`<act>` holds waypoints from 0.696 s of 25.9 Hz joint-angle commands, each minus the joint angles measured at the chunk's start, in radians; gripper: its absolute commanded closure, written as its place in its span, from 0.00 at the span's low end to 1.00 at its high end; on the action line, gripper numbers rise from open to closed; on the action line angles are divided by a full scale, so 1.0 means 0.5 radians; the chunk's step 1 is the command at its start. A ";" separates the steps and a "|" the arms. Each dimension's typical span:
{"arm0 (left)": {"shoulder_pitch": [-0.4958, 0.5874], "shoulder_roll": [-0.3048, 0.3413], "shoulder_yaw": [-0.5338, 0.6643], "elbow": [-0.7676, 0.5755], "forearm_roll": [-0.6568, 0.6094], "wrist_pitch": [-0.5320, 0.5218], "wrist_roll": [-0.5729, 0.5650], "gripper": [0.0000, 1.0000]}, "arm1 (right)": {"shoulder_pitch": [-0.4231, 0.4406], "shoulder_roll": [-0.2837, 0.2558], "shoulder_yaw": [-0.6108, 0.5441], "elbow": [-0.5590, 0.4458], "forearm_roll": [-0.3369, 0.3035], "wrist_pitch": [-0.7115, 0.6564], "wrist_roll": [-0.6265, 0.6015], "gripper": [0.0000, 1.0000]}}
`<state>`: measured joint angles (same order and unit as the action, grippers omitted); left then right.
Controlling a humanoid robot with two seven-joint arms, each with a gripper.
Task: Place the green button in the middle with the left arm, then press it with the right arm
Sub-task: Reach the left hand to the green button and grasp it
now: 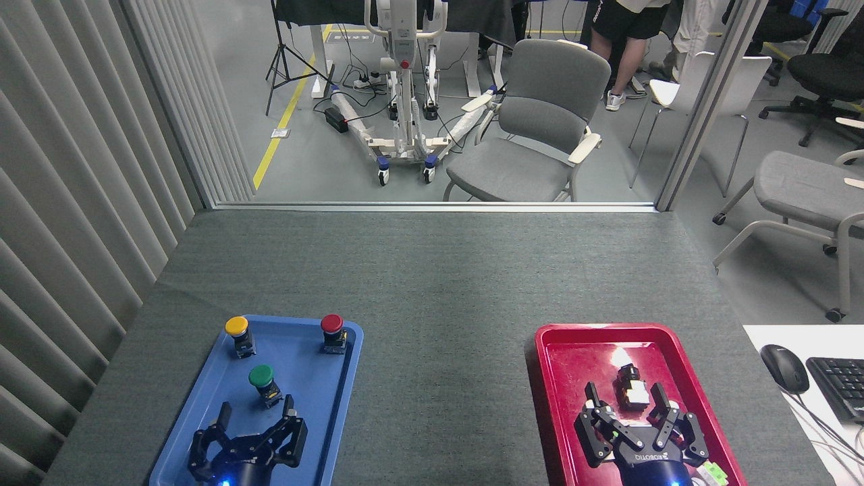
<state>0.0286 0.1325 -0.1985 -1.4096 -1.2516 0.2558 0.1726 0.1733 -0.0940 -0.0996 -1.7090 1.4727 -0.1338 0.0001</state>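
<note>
The green button [262, 382], dark green cap on a black base, stands in the blue tray [324, 412], below the yellow-capped button [238, 334] and the red-capped button [332, 332]. My left gripper [254, 412] is over the tray's near end, just below the green button, open, with its fingers spread and nothing between them. My right gripper [626, 401] hovers open over the red tray [560, 378], its fingers on either side of a small black and white part [630, 390] without holding it. The middle [442, 364] is bare dark grey-green cloth between the trays.
A computer mouse [784, 368] and a keyboard [840, 385] lie on a white desk at the right. Beyond the table's far edge stand a grey chair [533, 128] and a white wheeled stand [405, 88]. A slatted wall [74, 202] borders the left side.
</note>
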 commanded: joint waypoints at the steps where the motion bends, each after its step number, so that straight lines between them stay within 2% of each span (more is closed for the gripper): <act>1: -0.063 -0.063 -0.051 0.147 0.003 0.056 0.041 0.01 | -0.003 -0.024 0.009 0.000 0.000 0.001 -0.019 0.00; 4: -0.207 -0.066 -0.057 0.328 0.030 0.065 0.051 0.01 | -0.086 -0.008 0.006 0.019 0.000 0.001 -0.019 0.00; 15: -0.465 -0.066 -0.014 0.754 0.058 0.108 0.060 0.03 | -0.086 -0.018 0.012 0.034 0.006 0.001 -0.016 0.00; 18: -0.517 -0.063 0.014 0.865 0.116 0.102 0.066 0.07 | -0.083 -0.021 0.021 0.034 0.000 0.010 -0.016 0.00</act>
<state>-0.2023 0.1001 -0.2022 -1.0322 -1.2142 0.3084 0.2042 0.1320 -0.1032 -0.0926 -1.6929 1.4755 -0.1326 -0.0086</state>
